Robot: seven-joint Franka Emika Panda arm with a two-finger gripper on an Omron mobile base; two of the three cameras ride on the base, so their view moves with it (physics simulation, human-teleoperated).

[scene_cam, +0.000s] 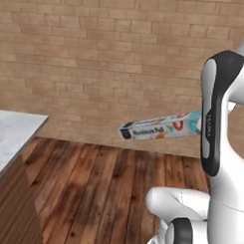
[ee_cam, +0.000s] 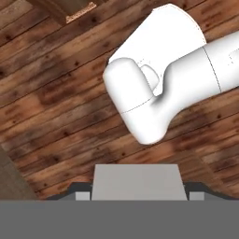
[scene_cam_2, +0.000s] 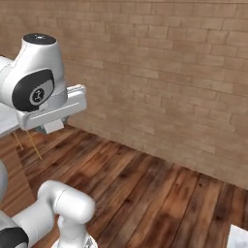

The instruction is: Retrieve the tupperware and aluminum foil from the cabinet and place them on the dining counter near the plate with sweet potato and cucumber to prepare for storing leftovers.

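The two-finger gripper [ee_cam: 135, 195] is showing just its small dark tips low in the hand view, either side of a flat pale grey face [ee_cam: 136, 183] sitting between them, so the jaws are standing partway apart with that face filling the gap; it looks like the end of the long narrow light-blue carton of aluminum foil [scene_cam: 161, 127], though the hand view alone is not settling that. In the left base view the carton is hanging in mid-air, lying nearly level and tilting slightly down towards its dark end on the left, white label and red-orange marks facing the camera, its right end disappearing behind the white arm [scene_cam: 216, 112]. It is floating above the dark wooden plank floor [scene_cam: 112, 178] in front of the tan brick wall [scene_cam: 96, 58]. That same view is catching a corner of the white-grey veined marble dining counter [scene_cam: 11, 132] at the left edge, well apart from the carton. The right base view is showing the arm's broad white wrist link [scene_cam_2: 53, 109] from the other side, hiding the carton.
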